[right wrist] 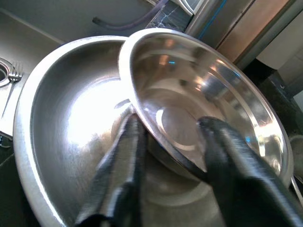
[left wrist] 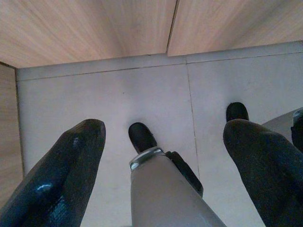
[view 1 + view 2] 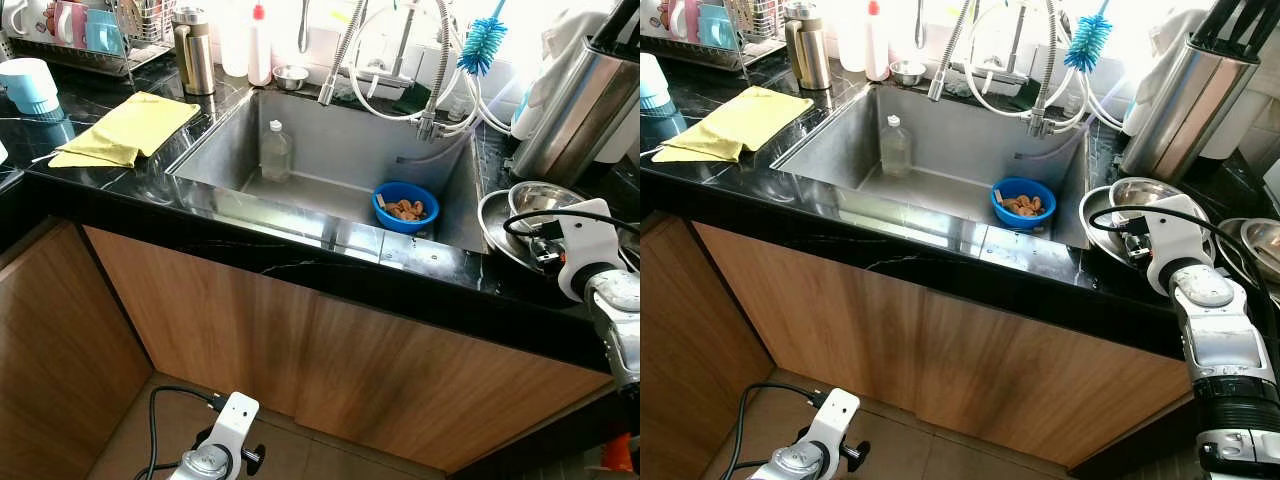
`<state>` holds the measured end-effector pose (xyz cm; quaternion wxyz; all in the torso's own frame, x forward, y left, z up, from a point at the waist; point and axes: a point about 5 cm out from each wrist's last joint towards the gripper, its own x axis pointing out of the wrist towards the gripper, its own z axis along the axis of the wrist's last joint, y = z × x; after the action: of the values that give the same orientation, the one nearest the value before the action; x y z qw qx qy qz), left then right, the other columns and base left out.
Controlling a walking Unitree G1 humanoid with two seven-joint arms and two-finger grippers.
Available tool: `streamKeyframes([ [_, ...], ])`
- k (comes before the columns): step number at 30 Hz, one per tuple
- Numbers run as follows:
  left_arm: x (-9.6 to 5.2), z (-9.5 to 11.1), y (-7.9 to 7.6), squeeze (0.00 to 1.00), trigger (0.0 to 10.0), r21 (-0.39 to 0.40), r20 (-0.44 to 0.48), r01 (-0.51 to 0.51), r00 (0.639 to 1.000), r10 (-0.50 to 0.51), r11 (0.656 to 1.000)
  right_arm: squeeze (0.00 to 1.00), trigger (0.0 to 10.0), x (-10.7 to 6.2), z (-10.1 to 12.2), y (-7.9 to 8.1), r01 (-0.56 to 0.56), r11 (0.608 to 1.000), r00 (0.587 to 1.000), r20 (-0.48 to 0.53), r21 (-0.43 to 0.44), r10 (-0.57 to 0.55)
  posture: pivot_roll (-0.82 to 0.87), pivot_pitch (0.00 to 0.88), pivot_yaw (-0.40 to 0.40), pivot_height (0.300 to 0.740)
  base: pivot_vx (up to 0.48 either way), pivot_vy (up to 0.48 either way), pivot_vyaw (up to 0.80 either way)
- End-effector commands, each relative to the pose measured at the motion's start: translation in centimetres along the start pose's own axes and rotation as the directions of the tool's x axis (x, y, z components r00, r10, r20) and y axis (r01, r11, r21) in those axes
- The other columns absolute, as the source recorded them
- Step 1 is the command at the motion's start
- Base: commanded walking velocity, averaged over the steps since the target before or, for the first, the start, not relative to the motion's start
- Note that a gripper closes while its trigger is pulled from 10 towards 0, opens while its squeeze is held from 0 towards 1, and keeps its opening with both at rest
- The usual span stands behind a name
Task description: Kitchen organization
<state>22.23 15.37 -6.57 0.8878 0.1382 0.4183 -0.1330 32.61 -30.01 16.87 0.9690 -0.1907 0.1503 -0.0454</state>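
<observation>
- Right claw (image 1: 165, 142) straddled the rim of the small steel bowl (image 1: 208, 94), nested tilted in the larger bowl (image 1: 52, 142) at the desk's (image 3: 300, 265) right edge, seemingly to lift it.
- Left claw (image 2: 165, 151) hung idle, spread, over the floor (image 2: 118, 94).

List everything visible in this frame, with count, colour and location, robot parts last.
sink: 1, steel, set in the black counter
clear bottle: 1, standing in the sink
blue bowl: 1, in the sink, holds brown bits
yellow cloth: 1, on the counter left of the sink
bottle brush: 1, blue, near the tap hoses
steel flask: 1, behind the cloth
large steel bowl: 1, on the counter right of the sink
small steel bowl: 1, tilted inside the large one
right gripper: fingers astride the small bowl's rim
left gripper: open, low over the floor tiles
</observation>
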Motion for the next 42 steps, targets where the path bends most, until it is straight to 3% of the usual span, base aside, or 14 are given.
streamKeyframes([
  [1, 0.0, -0.3, -0.4, 0.0, 10.0, -0.003, -0.016, 0.005, 1.0, -0.005, 1.0, 0.0, 0.0, 0.2, 0.3, -0.1, 0.006, 1.0, 1.0, 0.0, -0.005, -0.006, 0.15, 0.057, -0.127, 0.74, 0.0, 0.0, 0.0],
  [17, 0.0, -0.4, -0.3, 0.0, 10.0, -0.005, -0.013, 0.0, 1.0, 0.0, 1.0, 0.0, 0.0, 0.4, 0.6, 0.5, -0.001, 1.0, 1.0, 0.025, -0.004, 0.001, 0.15, 0.06, -0.131, 0.74, 0.0, 0.0, 0.0],
  [25, 0.0, -0.3, -0.4, 0.0, 10.0, -0.008, -0.012, -0.002, 1.0, 0.002, 1.0, 0.0, 0.0, 0.2, 2.7, -0.1, 0.046, 0.999, 0.993, 0.105, -0.002, -0.046, 0.15, 0.06, -0.135, 0.74, 0.0, 0.0, 0.0],
  [28, 0.0, -0.3, -0.4, 0.0, 10.0, -0.012, -0.011, -0.002, 1.0, 0.002, 1.0, 0.0, 10.0, 0.1, 4.1, -0.1, 0.062, 0.998, 0.986, 0.155, -0.009, -0.059, 0.15, 0.061, -0.137, 0.74, 0.0, 0.0, 0.0],
  [36, 0.0, -0.2, -0.5, 0.0, 10.0, -0.02, -0.007, -0.003, 1.0, 0.003, 1.0, 0.0, 10.0, -0.3, 7.8, 0.3, 0.039, 0.999, 0.96, 0.28, -0.026, -0.031, 0.15, 0.058, -0.14, 0.74, 0.0, 0.0, 0.0],
  [42, 0.1, -0.1, -0.5, 0.0, 10.0, -0.024, -0.002, -0.005, 1.0, 0.005, 1.0, 0.0, 10.0, -0.6, 9.6, 2.7, -0.137, 0.988, 0.901, 0.405, -0.069, 0.154, 0.15, 0.058, -0.143, 0.74, 0.0, 0.0, 0.0],
])
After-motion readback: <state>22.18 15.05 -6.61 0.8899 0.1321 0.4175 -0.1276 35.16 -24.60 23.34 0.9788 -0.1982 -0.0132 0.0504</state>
